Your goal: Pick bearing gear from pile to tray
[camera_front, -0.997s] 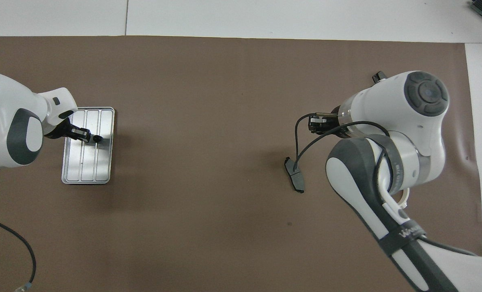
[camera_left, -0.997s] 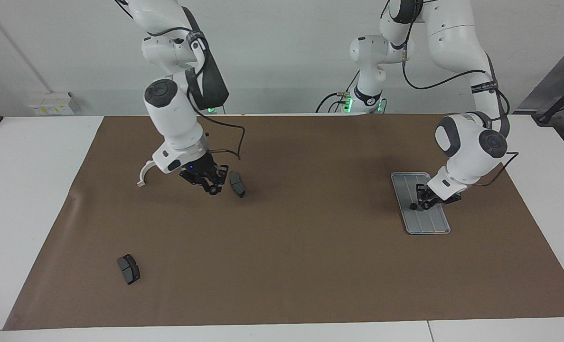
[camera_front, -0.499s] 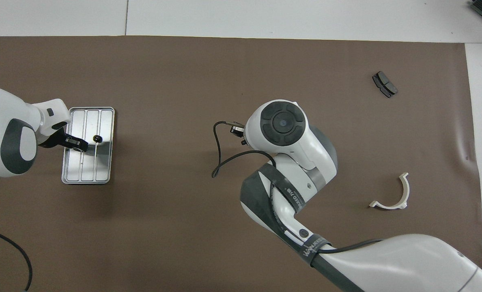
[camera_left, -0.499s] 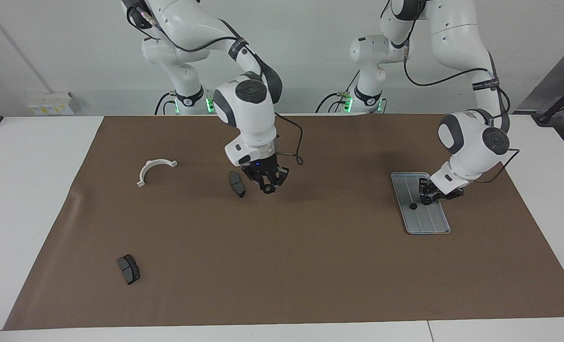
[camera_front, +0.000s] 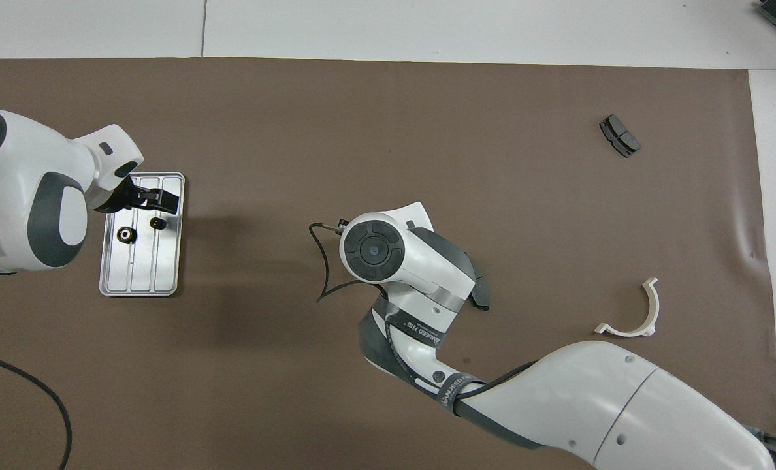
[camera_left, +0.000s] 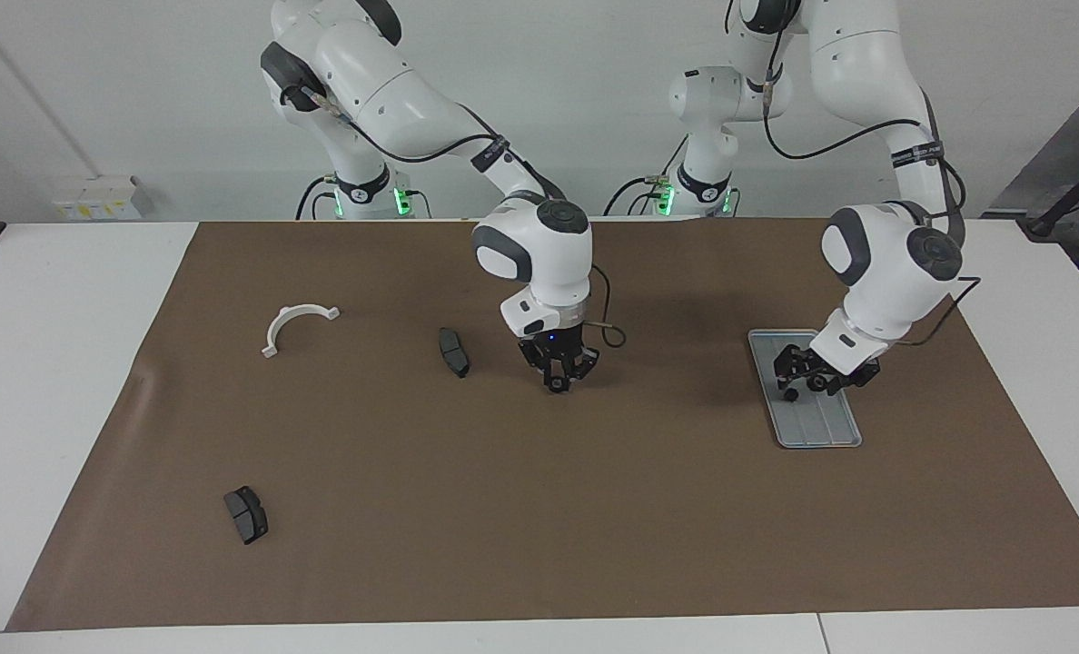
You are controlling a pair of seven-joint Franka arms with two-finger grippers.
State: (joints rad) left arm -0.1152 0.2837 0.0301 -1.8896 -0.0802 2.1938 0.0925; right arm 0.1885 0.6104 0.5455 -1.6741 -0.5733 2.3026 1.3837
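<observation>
Our left gripper point(camera_left: 801, 377), fingers spread, hangs at frame right over the flat grooved silver-grey metal tray point(camera_left: 830, 434) holding two tiny black round gears point(camera_front: 125, 235), while our right gripper point(camera_left: 559, 380), grip unreadable, hovers mid-frame over the worktop point(camera_left: 539, 509), probably ferrying another.

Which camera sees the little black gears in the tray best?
The overhead view: two gears lie in plain sight on the tray. In the facing view the left gripper hides most of them; only one dark dot shows.
</observation>
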